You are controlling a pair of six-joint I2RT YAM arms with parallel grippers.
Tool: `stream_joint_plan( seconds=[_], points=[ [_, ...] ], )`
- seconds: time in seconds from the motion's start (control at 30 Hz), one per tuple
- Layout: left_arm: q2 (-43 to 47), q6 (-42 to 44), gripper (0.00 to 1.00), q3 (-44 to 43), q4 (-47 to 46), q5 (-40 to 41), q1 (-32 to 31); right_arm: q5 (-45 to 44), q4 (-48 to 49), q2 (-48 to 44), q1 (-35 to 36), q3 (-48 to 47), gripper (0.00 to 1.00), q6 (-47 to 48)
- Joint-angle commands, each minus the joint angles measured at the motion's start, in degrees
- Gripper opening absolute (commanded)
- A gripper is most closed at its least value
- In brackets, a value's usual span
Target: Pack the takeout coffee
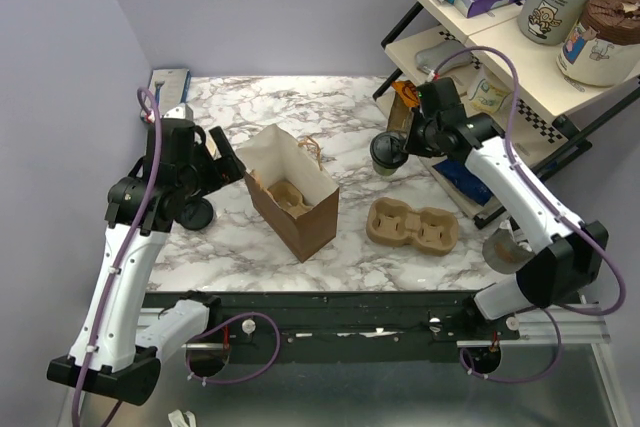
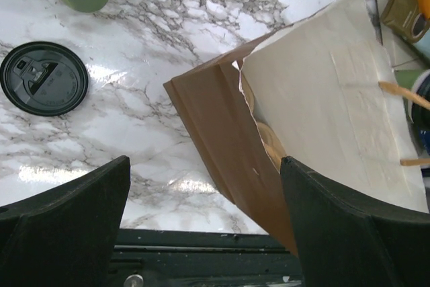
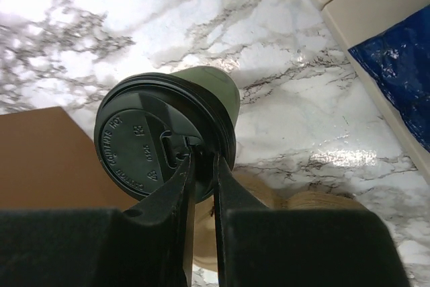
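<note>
RIGHT: right fingers (image 3: 225, 196) closed on the lid rim of the small dark-green paper takeout coffee cup with round black plastic lid (image 3: 144, 142) | CUP: tilted, over the white marble surface (image 1: 340, 117), right of the upright brown paper bag (image 1: 300, 212) | LEFT: left fingers (image 2: 67, 226) spread wide, gripping nothing, beside the bag

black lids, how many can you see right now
2. One black lid is on the green cup pinched in the right gripper; a loose lid lies flat on the marble table left of the paper bag. Others may be hidden.
</note>
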State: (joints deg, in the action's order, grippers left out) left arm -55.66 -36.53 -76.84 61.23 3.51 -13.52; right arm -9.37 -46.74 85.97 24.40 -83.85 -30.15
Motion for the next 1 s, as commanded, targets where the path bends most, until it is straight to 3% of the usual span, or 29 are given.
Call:
stream_joint_plan(
  seconds=[0.0,0.23,0.37,0.47,0.5,0.6,0.8,0.97],
  points=[
    [1.61,-0.91,0.99,-0.5,-5.68,1.06,1.47,1.01,0.87,-5.28,-0.32,-3.67,0.01,-0.96],
    [0.73,0.32,0.99,-2.52,-10.34,3.88,4.11,11.8,-3.44,-8.89,-0.24,-14.21,0.01,0.18],
    [-2.6,4.18,0.99,-4.02,-14.9,-1.65,5.08,16.48,-3.97,-8.19,1.17,-22.02,0.01,0.53],
    [-5.33,7.17,0.99,-3.59,-17.63,-11.3,5.26,16.66,-6.95,-5.65,3.19,-29.66,0.01,1.15],
    [-5.42,8.31,0.99,-2.45,-19.12,-16.12,5.26,16.66,-7.4,-5.12,3.54,-30.57,0.01,0.8],
    [-6.65,12.43,0.99,2.12,-25.89,-20.46,5.26,16.57,-7.57,-5.03,3.63,-32.07,0.01,0.18],
    [-13.07,21.32,0.97,-1.38,-22.91,-25.03,5.26,16.92,-8.45,-4.68,3.63,-32.25,0.01,-0.17],
    [-16.31,20.37,0.91,-0.6,-22.56,-21.88,5.26,19.47,-7.58,-4.24,3.63,-31.99,0.01,0.44]
  ],
)
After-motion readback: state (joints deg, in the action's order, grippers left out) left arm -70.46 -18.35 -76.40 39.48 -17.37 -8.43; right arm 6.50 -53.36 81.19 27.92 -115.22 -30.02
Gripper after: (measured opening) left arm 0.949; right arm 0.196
